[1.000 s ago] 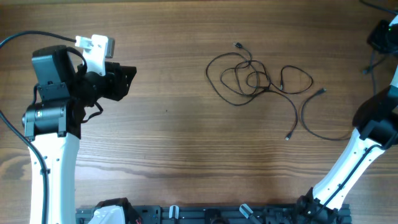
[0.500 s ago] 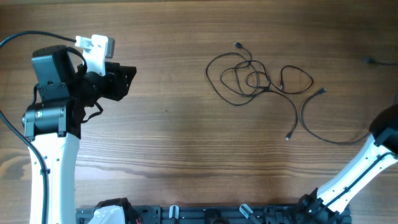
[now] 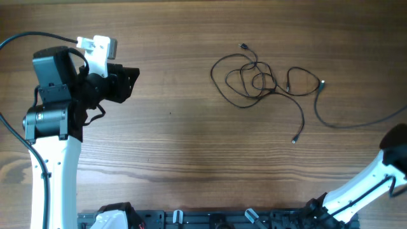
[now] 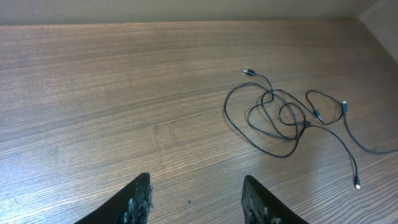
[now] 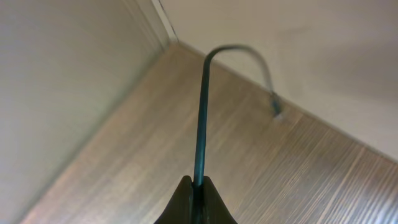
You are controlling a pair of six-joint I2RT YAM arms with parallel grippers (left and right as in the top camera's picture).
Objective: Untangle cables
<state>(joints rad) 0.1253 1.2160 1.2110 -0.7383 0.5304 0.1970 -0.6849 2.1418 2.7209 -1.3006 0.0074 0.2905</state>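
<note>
1. Table (image 3: 178, 146): brown wood top, matte, with long straight grain lines. It fills the overhead view.
2. Left arm (image 3: 54, 127): white tube-shaped link with black boxy joints and a white bracket (image 3: 98, 48) on top. It sits at the left side, well apart from the cables.
3. Right arm (image 3: 359, 184): white link with a black joint, in the lower right corner. Its gripper is outside the overhead view.
4. Cables (image 3: 257, 79): thin black flexible wires, looped and crossed in a loose knot. They lie flat on the wood, right of centre toward the far side. One small end plug (image 3: 294, 140) lies nearer the robot than the knot.
5. Held strand (image 3: 346, 124): thin and black. It curves from a pale-tipped plug (image 3: 322, 83) just beside the knot and runs off the right edge.
6. Left gripper (image 4: 196, 186): black, rough-surfaced fingers (image 4: 140, 199) stand apart with nothing between them, above bare wood.
7. Right gripper (image 5: 194, 182): black fingertips are pinched together on the held strand. The strand rises from them, bends over and ends in a small plug (image 5: 275, 111).
</note>
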